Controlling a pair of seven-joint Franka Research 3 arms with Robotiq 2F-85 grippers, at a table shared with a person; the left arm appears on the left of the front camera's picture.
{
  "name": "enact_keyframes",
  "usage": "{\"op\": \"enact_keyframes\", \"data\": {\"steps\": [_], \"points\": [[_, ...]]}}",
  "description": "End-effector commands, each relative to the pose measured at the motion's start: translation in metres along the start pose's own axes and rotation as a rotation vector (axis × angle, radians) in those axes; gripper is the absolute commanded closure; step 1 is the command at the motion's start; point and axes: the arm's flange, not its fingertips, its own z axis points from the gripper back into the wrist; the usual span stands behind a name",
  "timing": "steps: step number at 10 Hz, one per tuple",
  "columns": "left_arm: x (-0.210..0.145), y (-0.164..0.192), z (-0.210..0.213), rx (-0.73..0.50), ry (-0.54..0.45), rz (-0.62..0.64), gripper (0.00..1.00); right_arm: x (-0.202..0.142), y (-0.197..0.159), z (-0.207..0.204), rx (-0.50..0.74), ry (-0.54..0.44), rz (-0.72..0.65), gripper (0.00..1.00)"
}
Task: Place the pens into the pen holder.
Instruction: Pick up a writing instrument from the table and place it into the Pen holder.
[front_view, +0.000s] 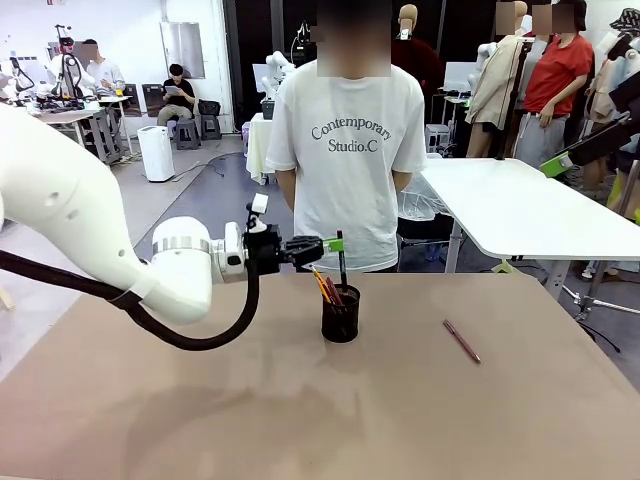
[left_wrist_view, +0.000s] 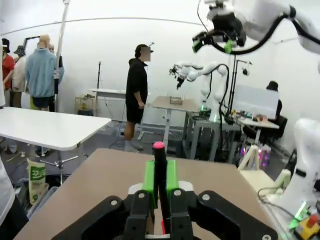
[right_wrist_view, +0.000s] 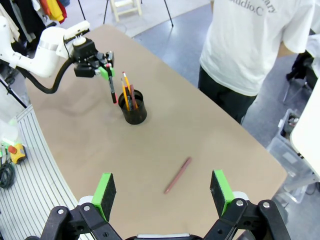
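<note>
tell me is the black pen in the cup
Out: the left end effector holds the black pen upright by the cup, tip outside.

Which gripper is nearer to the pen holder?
Left. The left gripper, shut on a black pen, is just above the holder, slightly to its left. The right gripper, jaws open, hangs high over the table, well off to the holder's right.
</note>
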Motion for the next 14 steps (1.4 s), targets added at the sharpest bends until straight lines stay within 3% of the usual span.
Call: {"op": "enact_keyframes", "data": {"steps": [1, 7, 12, 14], "points": [[-0.009, 0.011, 0.001, -0.012, 0.005, -0.065, 1.0, 0.002, 0.0, 0.0, 0.008, -0.021, 0.004, 0.0], [-0.024, 0.026, 0.0, 0.004, 0.018, -0.105, 1.0, 0.002, 0.0, 0.0, 0.008, -0.021, 0.004, 0.0], [-0.014, 0.029, 0.005, 0.02, -0.005, -0.108, 0.01, 0.002, 0.0, 0.0, 0.008, -0.021, 0.004, 0.0], [-0.004, 0.025, 0.007, 0.011, -0.001, -0.098, 0.0, 0.002, 0.0, 0.0, 0.008, -0.021, 0.004, 0.0]]}}
